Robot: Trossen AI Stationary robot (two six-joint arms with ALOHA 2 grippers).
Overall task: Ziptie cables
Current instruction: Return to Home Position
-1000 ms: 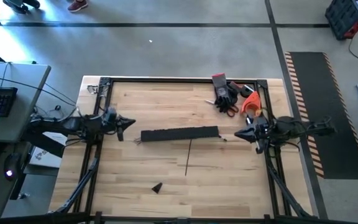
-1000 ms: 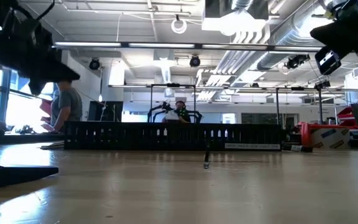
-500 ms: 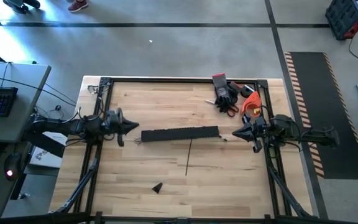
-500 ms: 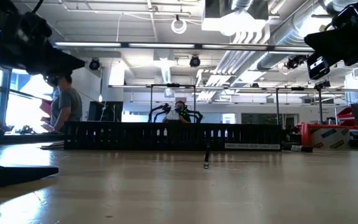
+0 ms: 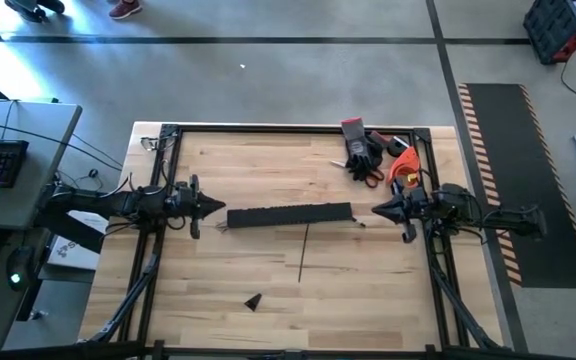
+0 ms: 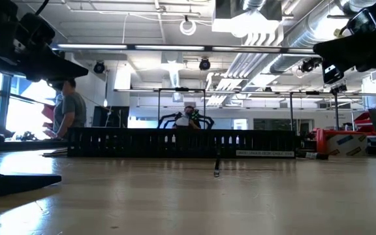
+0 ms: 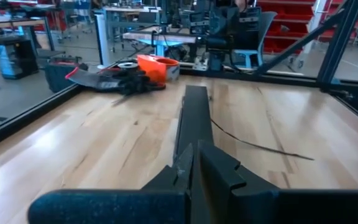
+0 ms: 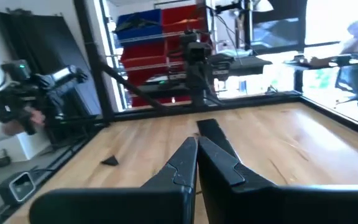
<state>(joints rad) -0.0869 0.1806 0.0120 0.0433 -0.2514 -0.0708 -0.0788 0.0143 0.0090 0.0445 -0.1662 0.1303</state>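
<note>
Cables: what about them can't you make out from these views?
High view: cables out of sight; the closed duct covers whatever lies inside.
Low view: the duct's wall blocks its inside.
Left wrist view: the shut left hand hides the duct's near end.
High view: the thin black line by the duct is too thin to tell cable from tie.
</note>
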